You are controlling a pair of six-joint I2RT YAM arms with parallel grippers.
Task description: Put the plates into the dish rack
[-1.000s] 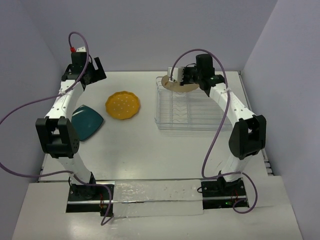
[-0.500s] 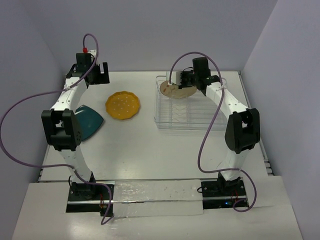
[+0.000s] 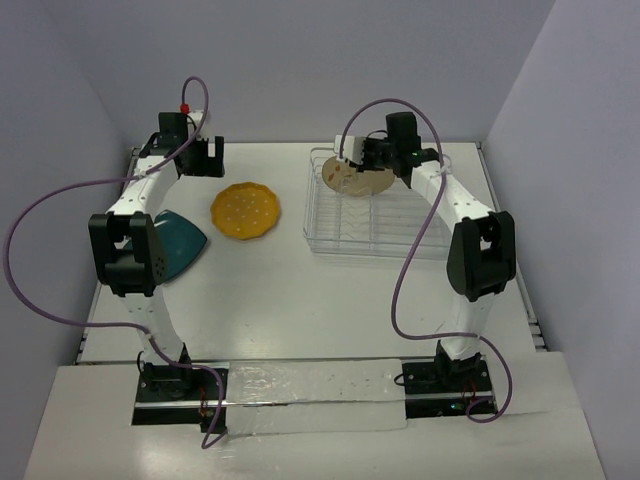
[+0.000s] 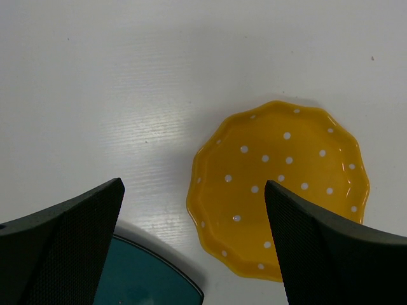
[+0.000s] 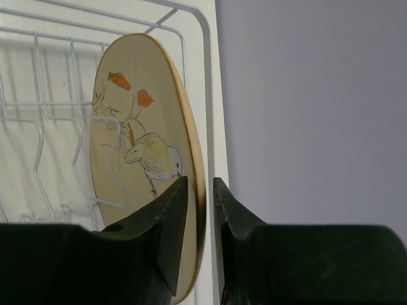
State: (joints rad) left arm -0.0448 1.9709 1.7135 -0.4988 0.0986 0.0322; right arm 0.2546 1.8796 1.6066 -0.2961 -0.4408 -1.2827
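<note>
We saw cream plate (image 5: 130, 127) standing on edge among upright wires at far left end of dish rack (image 3: 400, 220). We noted right gripper (image 5: 201, 185) narrow, straddling plate's rim; could not tell if clamped. We saw left gripper (image 4: 193, 187) wide, holding nothing, above yellow dotted plate (image 4: 286, 190) flat on table (image 3: 300, 300); teal plate (image 3: 175, 245) lay just left of it.

White table (image 3: 300, 300) fills the centre of the overhead view; matte top (faint grain visible up close). Pale lilac-grey walls on three sides: back wall (image 3: 320, 60) across the top of frame, one side wall (image 3: 40, 150) at left, another (image 3: 590, 150) at right. Clear plastic strip (image 3: 310, 385) along the lower edge. Light is even, shadows soft.
</note>
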